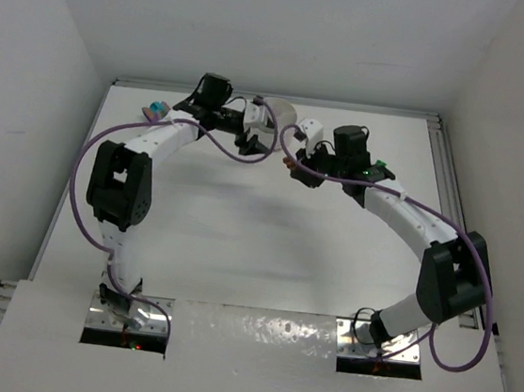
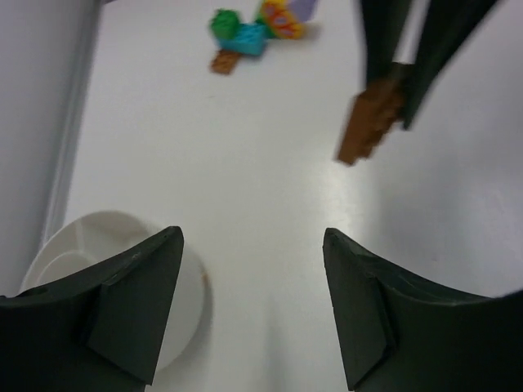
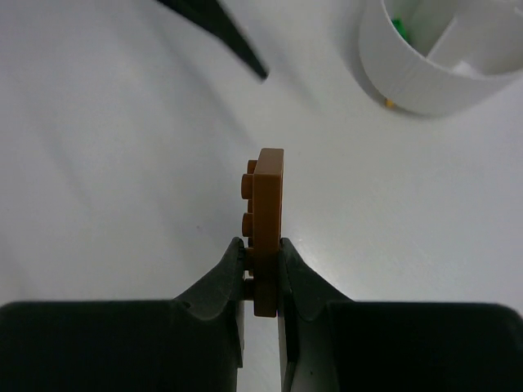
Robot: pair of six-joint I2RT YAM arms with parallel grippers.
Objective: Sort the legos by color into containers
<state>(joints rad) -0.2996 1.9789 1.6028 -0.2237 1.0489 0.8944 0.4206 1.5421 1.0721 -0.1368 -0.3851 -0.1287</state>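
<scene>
Right wrist | we see right end effector [image 3: 263, 255] clamped on orange lego [image 3: 268, 196] | left end effector [image 2: 252, 245] apart, near dish [image 2: 73, 245]

One white dish [image 3: 425, 82], one green brick [image 3: 398, 27] inside, one brown plate brick [image 3: 268, 204] — and far left, roughly five loose bricks [image 2: 253, 34], blurred.

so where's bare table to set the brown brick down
The white table's middle, between the left arm, right arm and near edge, is widest. Also between the round white dish and the coloured brick pile. Crowded around the dish at the far edge.
</scene>
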